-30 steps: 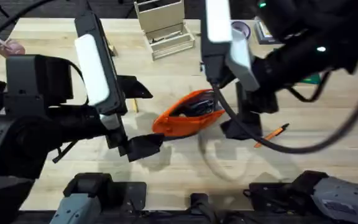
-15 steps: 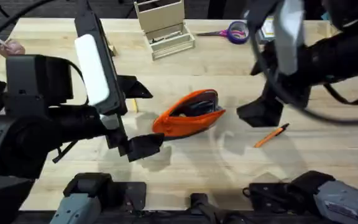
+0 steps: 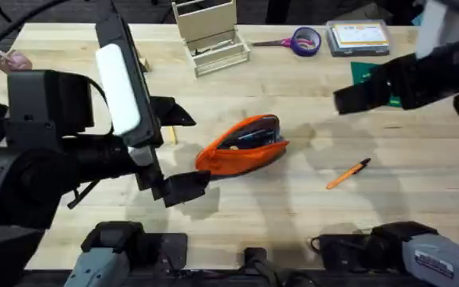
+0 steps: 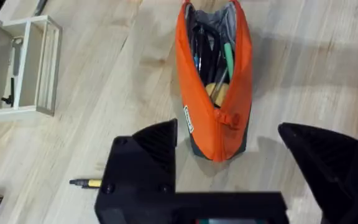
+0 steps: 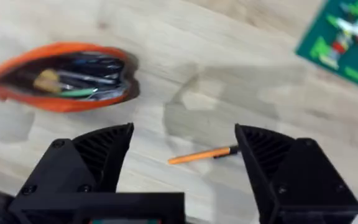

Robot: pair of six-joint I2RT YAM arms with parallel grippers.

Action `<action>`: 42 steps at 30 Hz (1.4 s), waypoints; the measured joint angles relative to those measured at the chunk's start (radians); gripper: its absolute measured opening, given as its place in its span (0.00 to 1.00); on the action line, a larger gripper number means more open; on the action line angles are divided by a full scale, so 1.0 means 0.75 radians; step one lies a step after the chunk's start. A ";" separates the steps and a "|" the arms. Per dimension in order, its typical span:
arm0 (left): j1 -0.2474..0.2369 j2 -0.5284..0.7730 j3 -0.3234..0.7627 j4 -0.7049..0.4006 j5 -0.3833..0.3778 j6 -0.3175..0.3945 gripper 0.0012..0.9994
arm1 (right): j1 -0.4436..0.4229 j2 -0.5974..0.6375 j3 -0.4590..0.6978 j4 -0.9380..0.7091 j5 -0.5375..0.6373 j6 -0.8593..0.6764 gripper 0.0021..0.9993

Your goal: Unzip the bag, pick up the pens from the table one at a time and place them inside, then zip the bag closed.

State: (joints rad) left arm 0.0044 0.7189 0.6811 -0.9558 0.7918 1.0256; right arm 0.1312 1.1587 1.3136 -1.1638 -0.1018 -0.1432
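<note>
The orange bag (image 3: 241,149) lies unzipped at the middle of the table (image 3: 293,215), gaping along its top. In the left wrist view the bag (image 4: 215,81) holds several pens, one green. An orange pen (image 3: 347,174) lies on the wood to the bag's right. A yellowish pen (image 4: 86,183) lies by the left finger, partly hidden. My left gripper (image 3: 183,150) stands open at the bag's left end, one finger on each side, touching nothing. My right gripper (image 5: 184,134) is open and empty, up behind the orange pen (image 5: 204,154), with the bag (image 5: 61,74) off to one side.
A white wooden organiser (image 3: 209,36) stands at the back centre. Pink-handled scissors (image 3: 301,40) and a flat box (image 3: 359,36) lie at the back right, with a green card (image 3: 370,76) under the right arm. Bare wood lies in front of the bag.
The right arm has pulled away from the bag, swinging right and toward the back of the table. The left arm, the bag and the pen have not moved.
</note>
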 joint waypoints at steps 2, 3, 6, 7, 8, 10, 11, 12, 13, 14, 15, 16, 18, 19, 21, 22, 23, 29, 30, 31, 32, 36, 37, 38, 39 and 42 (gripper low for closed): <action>0.000 0.000 0.000 0.000 0.000 0.000 0.99 | -0.036 0.000 0.000 -0.015 0.030 0.069 1.00; 0.000 0.000 0.000 0.000 0.000 0.000 0.99 | -0.047 0.000 0.000 -0.024 0.043 0.094 1.00; 0.000 0.000 0.000 0.001 0.000 0.000 0.99 | -0.057 0.000 0.000 -0.031 0.065 0.142 1.00; 0.000 0.000 0.000 0.001 0.000 0.000 0.99 | -0.057 0.000 0.000 -0.032 0.068 0.151 1.00; 0.000 0.000 0.000 0.001 0.000 0.000 0.99 | -0.057 0.000 0.000 -0.035 0.071 0.159 1.00; 0.000 0.000 0.000 0.002 0.000 0.000 0.99 | -0.057 0.000 0.000 -0.053 0.076 0.168 1.00; 0.000 0.000 0.000 0.002 0.000 0.000 0.99 | -0.057 0.000 0.000 -0.061 0.076 0.173 1.00; 0.000 0.000 0.000 0.002 0.000 0.000 0.99 | -0.057 0.000 0.000 -0.064 0.076 0.177 1.00; 0.000 0.000 0.000 0.002 0.000 0.000 0.99 | -0.057 0.000 0.000 -0.063 0.077 0.181 1.00; 0.000 0.000 0.000 0.002 0.000 0.000 0.99 | -0.057 0.000 0.000 -0.063 0.077 0.185 1.00; 0.000 0.000 0.000 0.002 0.000 0.000 0.99 | -0.057 0.000 0.000 -0.063 0.077 0.191 1.00; 0.000 0.000 0.000 0.002 0.000 0.000 0.99 | -0.057 0.000 0.000 -0.063 0.077 0.200 1.00; 0.000 0.000 0.000 0.002 0.000 0.000 0.99 | -0.057 0.000 0.000 -0.066 0.077 0.241 1.00; 0.000 0.000 0.000 0.002 0.000 0.000 0.99 | -0.057 0.000 0.000 -0.069 0.077 0.267 1.00; 0.000 0.000 0.000 0.002 0.000 0.000 0.99 | -0.057 0.000 0.000 -0.084 0.077 0.334 1.00; 0.000 0.000 0.000 0.002 0.000 0.000 0.99 | -0.057 0.000 0.000 -0.093 0.077 0.366 1.00; 0.000 0.000 0.000 0.002 0.000 0.000 0.99 | -0.057 0.000 0.000 -0.103 0.077 0.402 1.00; 0.000 0.000 0.000 0.002 0.000 0.000 0.99 | -0.057 0.000 0.000 -0.135 0.084 0.563 1.00; 0.000 0.000 0.000 0.002 0.000 0.000 0.99 | -0.057 0.000 0.000 -0.135 0.096 0.593 1.00; 0.000 0.000 0.000 0.002 0.000 0.000 0.99 | -0.057 0.000 0.000 -0.138 0.116 0.624 1.00; 0.000 0.000 0.000 0.002 0.000 0.000 0.99 | -0.057 0.000 0.000 -0.143 0.138 0.653 1.00; 0.000 0.000 0.000 0.002 0.000 0.000 0.99 | -0.057 -0.002 -0.001 -0.159 0.239 0.758 1.00; 0.000 0.000 0.000 0.002 0.000 0.000 0.99 | -0.057 -0.007 -0.005 -0.156 0.256 0.775 1.00; 0.000 0.000 0.000 0.002 0.000 0.000 0.99 | -0.057 -0.017 -0.014 -0.153 0.270 0.790 1.00; 0.000 0.000 0.000 0.002 0.000 0.000 0.99 | -0.057 -0.028 -0.026 -0.154 0.282 0.802 1.00; 0.000 0.000 0.000 0.002 0.000 0.000 0.99 | -0.057 -0.075 -0.083 -0.139 0.302 0.856 1.00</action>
State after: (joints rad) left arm 0.0044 0.7189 0.6811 -0.9546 0.7921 1.0256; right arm 0.0887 1.1025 1.2510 -1.2682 0.1248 0.4990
